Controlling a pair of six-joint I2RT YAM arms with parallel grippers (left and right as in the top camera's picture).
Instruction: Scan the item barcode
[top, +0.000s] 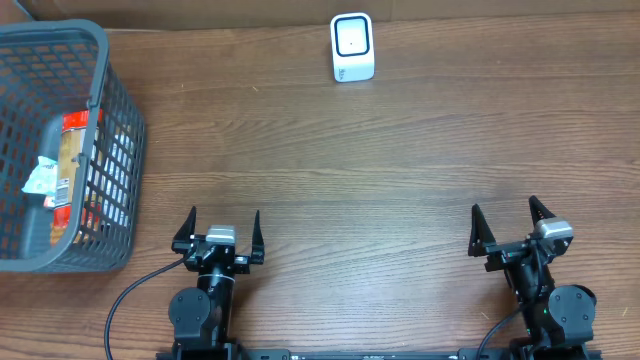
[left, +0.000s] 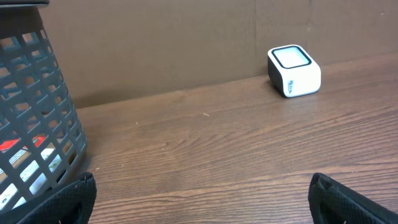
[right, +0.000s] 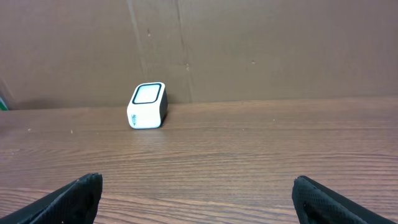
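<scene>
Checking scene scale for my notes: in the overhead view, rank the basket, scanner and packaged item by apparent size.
1. basket, clearly largest.
2. packaged item inside it, partly hidden by the mesh.
3. scanner, smallest.

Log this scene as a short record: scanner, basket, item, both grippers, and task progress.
scanner: small white box-shaped barcode scanner, upright at the far middle of the brown wooden table
basket: grey plastic lattice basket, at the left side
item: red-and-orange packet with white label, lying inside the basket
left gripper: open, empty, at the near edge beside the basket
right gripper: open, empty, at the near edge on the right
progress: item not yet picked up
</scene>
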